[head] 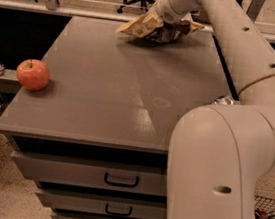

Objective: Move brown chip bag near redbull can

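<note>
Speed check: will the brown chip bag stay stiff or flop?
Likely floppy: the brown chip bag looks crumpled in the gripper at the table's far edge. Probably light: thin foil. Lying flat, it should slide, not roll.

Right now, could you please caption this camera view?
Gripper at crumpled brown foil chip bag, far edge of grey table; round red apple front-left.

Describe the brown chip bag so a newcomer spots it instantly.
Grey drawer cabinet, far edge of its top, right of centre. The brown chip bag is there in the gripper: crumpled foil, dark with tan ends, nothing like the round red apple at the left edge.
</note>
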`<state>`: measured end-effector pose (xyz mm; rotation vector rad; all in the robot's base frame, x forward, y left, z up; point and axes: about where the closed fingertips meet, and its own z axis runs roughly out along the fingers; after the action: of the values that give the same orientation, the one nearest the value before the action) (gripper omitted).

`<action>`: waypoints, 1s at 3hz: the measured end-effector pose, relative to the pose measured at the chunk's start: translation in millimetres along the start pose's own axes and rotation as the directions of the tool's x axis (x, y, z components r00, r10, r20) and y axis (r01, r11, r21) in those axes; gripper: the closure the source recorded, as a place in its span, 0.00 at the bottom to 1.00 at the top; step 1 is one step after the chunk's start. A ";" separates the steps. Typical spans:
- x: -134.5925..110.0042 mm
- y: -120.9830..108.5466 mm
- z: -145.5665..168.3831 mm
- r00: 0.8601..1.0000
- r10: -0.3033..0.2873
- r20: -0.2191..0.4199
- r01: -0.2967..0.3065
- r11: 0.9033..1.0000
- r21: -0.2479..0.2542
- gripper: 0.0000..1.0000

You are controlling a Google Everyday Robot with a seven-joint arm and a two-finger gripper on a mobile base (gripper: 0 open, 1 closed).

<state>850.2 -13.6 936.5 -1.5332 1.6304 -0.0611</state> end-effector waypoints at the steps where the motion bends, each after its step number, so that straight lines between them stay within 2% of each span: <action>1: -12.5 7.8 -33.5 0.999 -0.048 -0.020 0.048 0.999 0.001 1.00; 2: -27.3 39.1 -69.6 0.998 -0.048 -0.038 0.047 0.998 -0.034 1.00; 3: -27.2 38.5 -68.7 0.998 -0.048 -0.037 0.047 0.998 -0.033 1.00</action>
<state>774.8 -16.6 971.7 -1.6044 1.6316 -0.0902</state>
